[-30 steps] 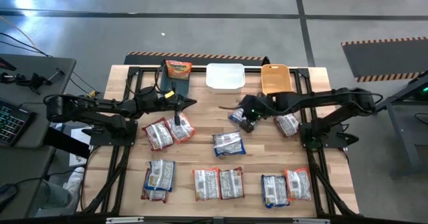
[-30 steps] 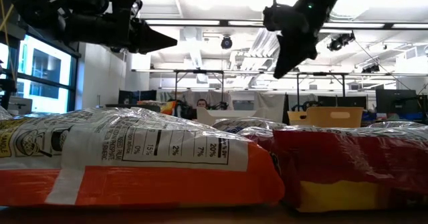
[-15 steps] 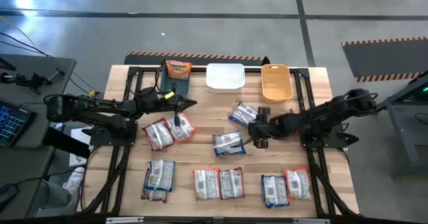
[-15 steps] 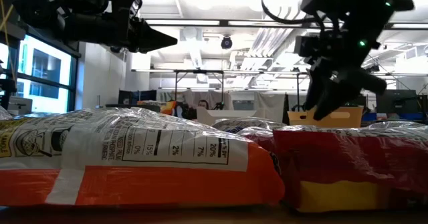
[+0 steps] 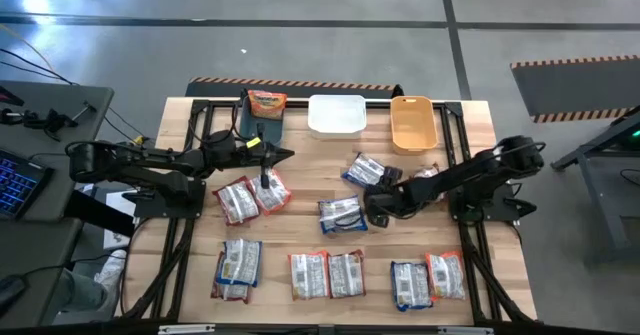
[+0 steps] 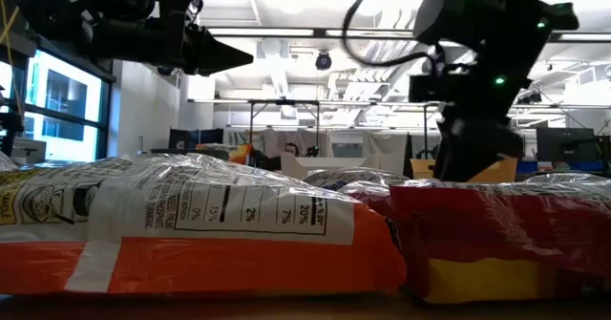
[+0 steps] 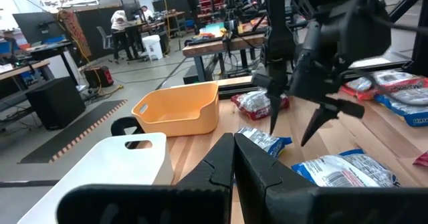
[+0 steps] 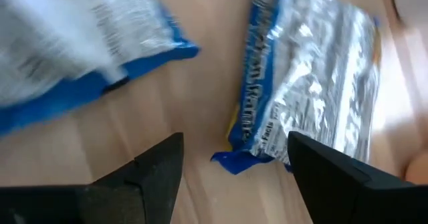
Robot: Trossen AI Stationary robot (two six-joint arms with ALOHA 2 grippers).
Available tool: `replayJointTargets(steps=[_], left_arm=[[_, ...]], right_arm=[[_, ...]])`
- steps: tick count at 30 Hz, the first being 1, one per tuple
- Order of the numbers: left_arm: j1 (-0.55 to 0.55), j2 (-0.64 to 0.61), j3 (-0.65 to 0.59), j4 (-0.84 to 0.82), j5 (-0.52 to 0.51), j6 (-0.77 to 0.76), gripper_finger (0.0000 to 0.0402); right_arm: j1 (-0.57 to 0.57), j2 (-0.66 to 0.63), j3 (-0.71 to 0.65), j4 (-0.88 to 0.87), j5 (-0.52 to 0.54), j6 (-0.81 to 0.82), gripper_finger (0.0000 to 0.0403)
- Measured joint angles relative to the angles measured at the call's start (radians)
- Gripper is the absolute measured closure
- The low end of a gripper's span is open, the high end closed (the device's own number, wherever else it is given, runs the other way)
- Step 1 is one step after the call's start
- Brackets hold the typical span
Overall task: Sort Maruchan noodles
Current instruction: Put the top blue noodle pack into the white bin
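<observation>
The right gripper (image 5: 378, 203) hangs spread and empty over the table's middle, a blue-edged packet (image 5: 341, 214) at its nine o'clock and another (image 5: 364, 169) at its eleven; the remaining Maruchan noodles (image 5: 325, 273) lie scattered from three round to nine; they look light, crinkly and slippery, probably brittle inside, so pinching a short edge seems wisest; one silvery back shows percentage figures; the left gripper (image 5: 287, 155) waits clenched, empty, at ten o'clock.
</observation>
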Motion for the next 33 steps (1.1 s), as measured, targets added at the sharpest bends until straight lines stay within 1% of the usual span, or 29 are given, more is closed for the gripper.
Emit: replayJointTargets(steps=[3, 5, 11, 16, 19, 22, 24, 26, 33], left_arm=[[0.000, 0.000, 0.000, 0.000, 0.000, 0.000, 0.0401], [0.000, 0.000, 0.000, 0.000, 0.000, 0.000, 0.0401], [0.000, 0.000, 0.000, -0.001, 0.000, 0.000, 0.0401], [0.000, 0.000, 0.000, -0.001, 0.000, 0.000, 0.0401], [0.000, 0.000, 0.000, -0.001, 0.000, 0.000, 0.0401], [0.000, 0.000, 0.000, -0.002, 0.000, 0.000, 0.0401], [0.000, 0.000, 0.000, -0.002, 0.000, 0.000, 0.0401], [0.000, 0.000, 0.000, -0.002, 0.000, 0.000, 0.0401], [0.000, 0.000, 0.000, -0.002, 0.000, 0.000, 0.0401]], right_arm=[[-0.010, 0.066, 0.055, -0.076, 0.021, 0.156, 0.0157], [-0.011, 0.115, 0.087, -0.108, 0.048, 0.192, 0.0157], [-0.006, 0.250, 0.175, -0.155, 0.171, 0.084, 0.0158], [-0.009, 0.318, 0.244, -0.260, 0.268, 0.071, 0.0158], [-0.019, 0.321, 0.255, -0.259, 0.269, 0.034, 0.0158], [-0.043, 0.320, 0.255, -0.241, 0.219, 0.025, 0.0168], [-0.061, 0.316, 0.256, -0.236, 0.189, 0.028, 0.0183], [-0.074, 0.317, 0.257, -0.234, 0.183, 0.026, 0.0205], [-0.096, 0.318, 0.262, -0.251, 0.183, -0.008, 0.0314]])
